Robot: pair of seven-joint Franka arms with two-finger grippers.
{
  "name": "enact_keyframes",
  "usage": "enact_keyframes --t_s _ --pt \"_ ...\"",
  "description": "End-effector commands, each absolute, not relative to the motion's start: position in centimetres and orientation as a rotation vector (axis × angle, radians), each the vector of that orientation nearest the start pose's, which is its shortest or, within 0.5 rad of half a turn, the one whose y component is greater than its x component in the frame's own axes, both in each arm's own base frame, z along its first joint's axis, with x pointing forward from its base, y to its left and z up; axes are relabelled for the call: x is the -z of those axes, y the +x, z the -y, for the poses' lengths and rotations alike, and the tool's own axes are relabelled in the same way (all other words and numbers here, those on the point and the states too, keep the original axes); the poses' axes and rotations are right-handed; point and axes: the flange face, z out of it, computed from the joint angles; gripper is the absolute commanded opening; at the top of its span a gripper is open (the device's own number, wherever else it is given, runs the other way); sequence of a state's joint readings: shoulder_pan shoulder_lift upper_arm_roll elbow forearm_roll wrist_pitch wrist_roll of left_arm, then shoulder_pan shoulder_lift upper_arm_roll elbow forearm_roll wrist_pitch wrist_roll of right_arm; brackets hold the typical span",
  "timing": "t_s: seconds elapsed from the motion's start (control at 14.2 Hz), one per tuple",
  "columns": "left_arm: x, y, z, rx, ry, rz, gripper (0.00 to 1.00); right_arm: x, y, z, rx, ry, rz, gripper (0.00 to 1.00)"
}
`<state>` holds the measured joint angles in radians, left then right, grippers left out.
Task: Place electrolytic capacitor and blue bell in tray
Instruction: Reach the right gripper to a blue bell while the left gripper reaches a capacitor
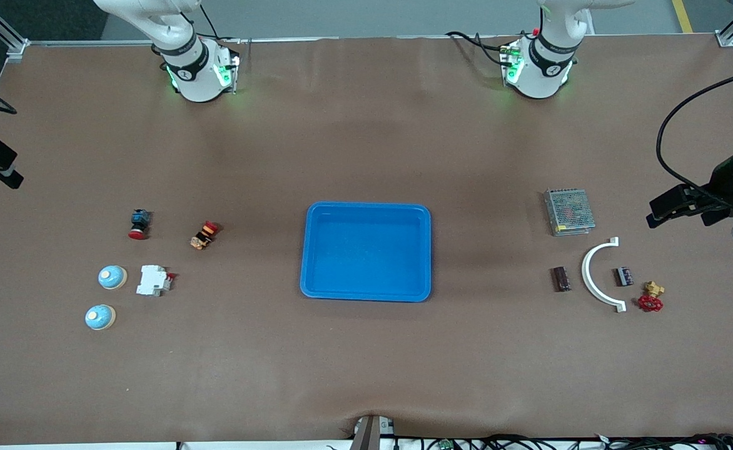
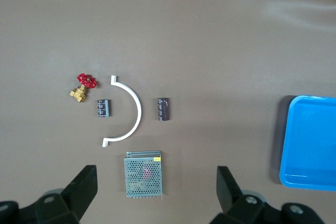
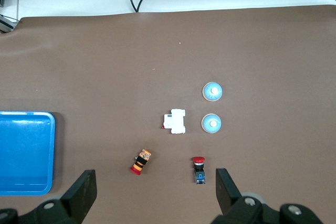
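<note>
The bright-blue tray point(image 1: 366, 290) lies mid-table; its edge shows in the left wrist view point(image 2: 310, 145) and the right wrist view point(image 3: 26, 153). Two blue bells point(image 1: 112, 277) point(image 1: 100, 317) sit toward the right arm's end, also in the right wrist view point(image 3: 211, 124) point(image 3: 213, 91). A dark cylindrical capacitor point(image 1: 560, 279) point(image 2: 164, 108) and a smaller one point(image 1: 624, 275) point(image 2: 103, 108) lie toward the left arm's end. My left gripper point(image 1: 670, 209) point(image 2: 156, 192) is open and empty, high over the metal power supply. My right gripper point(image 1: 4, 172) point(image 3: 155, 190) is open and empty, high over the push buttons.
A perforated metal power supply point(image 1: 569, 211), a white curved piece point(image 1: 621, 306) and a red-handled brass valve point(image 1: 651, 299) lie near the capacitors. A white circuit breaker point(image 1: 154, 280) and two red push buttons point(image 1: 139, 224) point(image 1: 204, 235) lie near the bells.
</note>
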<state>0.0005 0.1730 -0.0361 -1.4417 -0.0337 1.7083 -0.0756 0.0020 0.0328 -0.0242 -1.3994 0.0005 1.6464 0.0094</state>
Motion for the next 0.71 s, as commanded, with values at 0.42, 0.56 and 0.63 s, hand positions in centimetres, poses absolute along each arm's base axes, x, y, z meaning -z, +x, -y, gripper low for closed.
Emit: enact_keyframes --t_s 0.42,0.56,0.63 --pt "-59.4 62.5 0.9 0.131 -3.192 0.128 1.00 -69.5 56.9 1.4 0.329 -3.138 -0.058 1.00" --pt "-57.1 63.5 -0.6 0.081 -3.202 0.164 1.00 -67.9 57.9 2.2 0.301 -3.154 -0.078 1.00" --pt "-55.3 64.2 -0.4 0.036 -3.207 0.164 1.00 -65.7 58.5 3.2 0.282 -3.172 -0.078 1.00"
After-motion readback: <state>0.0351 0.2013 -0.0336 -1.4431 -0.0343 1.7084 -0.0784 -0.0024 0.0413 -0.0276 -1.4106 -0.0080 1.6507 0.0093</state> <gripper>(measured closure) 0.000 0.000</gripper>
